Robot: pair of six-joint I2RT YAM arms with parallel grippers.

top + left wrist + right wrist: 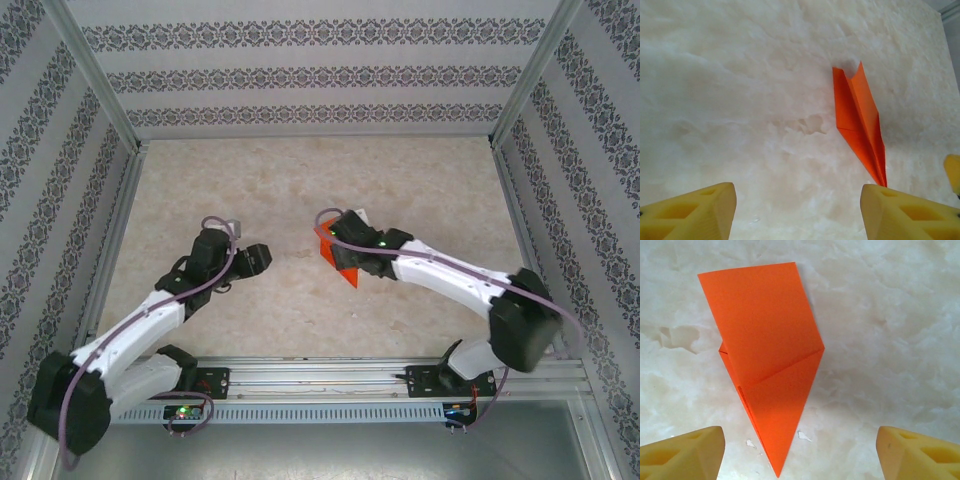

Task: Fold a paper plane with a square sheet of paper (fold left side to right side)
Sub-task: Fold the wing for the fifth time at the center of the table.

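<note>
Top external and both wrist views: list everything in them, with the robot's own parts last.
paper plane: one, orange-red, on the table under the right end effector, its sharp tip pointing at the gap between that end effector's fingers
table: one, beige marbled top, across the middle of the enclosure
enclosure walls: three, pale with dark patterned stripes, at the back and both sides
frame posts: two, silver metal, at the back corners
mounting rail: one, silver, along the near table edge
arms: two, white and black, reaching in from the rail
left end effector: one, yellow fingers, open, above bare table left of the plane
right end effector: one, yellow fingers, open, over the plane's middle
</note>
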